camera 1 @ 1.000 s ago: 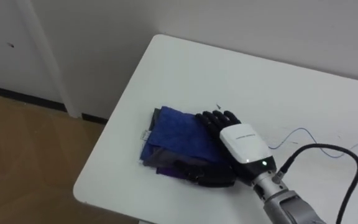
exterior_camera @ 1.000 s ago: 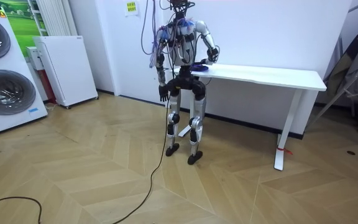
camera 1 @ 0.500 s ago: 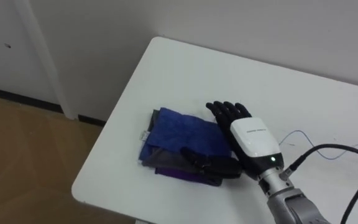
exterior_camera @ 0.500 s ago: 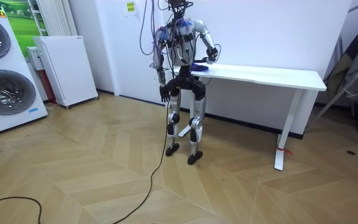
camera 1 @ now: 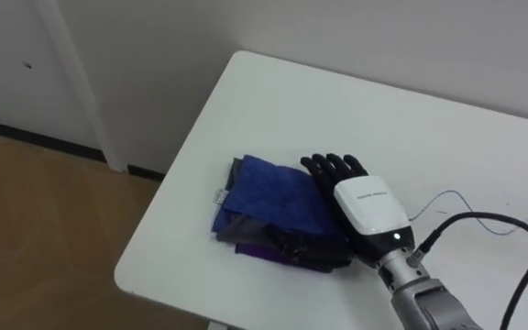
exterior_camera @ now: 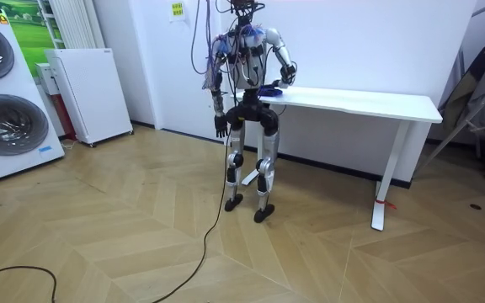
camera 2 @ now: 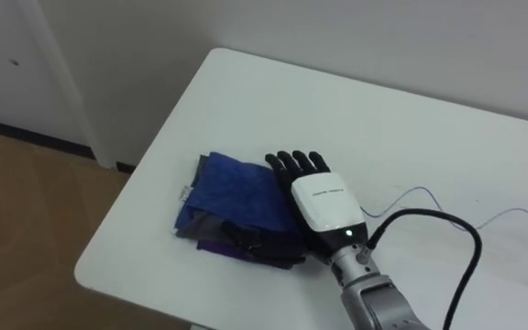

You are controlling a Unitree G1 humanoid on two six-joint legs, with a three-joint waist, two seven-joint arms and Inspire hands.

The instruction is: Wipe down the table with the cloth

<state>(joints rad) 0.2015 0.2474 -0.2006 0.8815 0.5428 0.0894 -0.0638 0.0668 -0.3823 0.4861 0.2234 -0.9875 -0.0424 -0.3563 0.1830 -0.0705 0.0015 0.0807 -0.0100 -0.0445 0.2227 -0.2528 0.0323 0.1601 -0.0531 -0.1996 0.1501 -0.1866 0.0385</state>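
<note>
Tabletop (camera 1: 273,110): white and smooth, with a rounded far-left corner; in the room view it is a long white table on white legs (exterior_camera: 384,185) set against the wall.
Cloth (camera 1: 264,194): blue, folded in layers with a purple edge showing at the near side; it lies flat on the tabletop close to its left edge.
Right hand (camera 1: 367,209): rests palm down on the right part of the cloth, with straight fingers (camera 1: 334,167) spread over the cloth's far right corner and the thumb (camera 1: 312,249) reaching left along its near edge; nothing is gripped.
Left hand (exterior_camera: 220,128): hangs beside the robot's hip, apart from the table; whether it is curled or relaxed cannot be told.
Robot's place: upright at the table's end on the room view's left, back to the camera.
Floor (exterior_camera: 141,244): wood laid in a herringbone pattern.
Wall (camera 1: 154,55): plain white, with a dark skirting board (camera 1: 26,131) at its foot.
Washing machine (exterior_camera: 2,93): at the room view's left edge, well apart from the table.
White cabinet (exterior_camera: 87,93): low, just beside the washing machine, against the wall.
</note>
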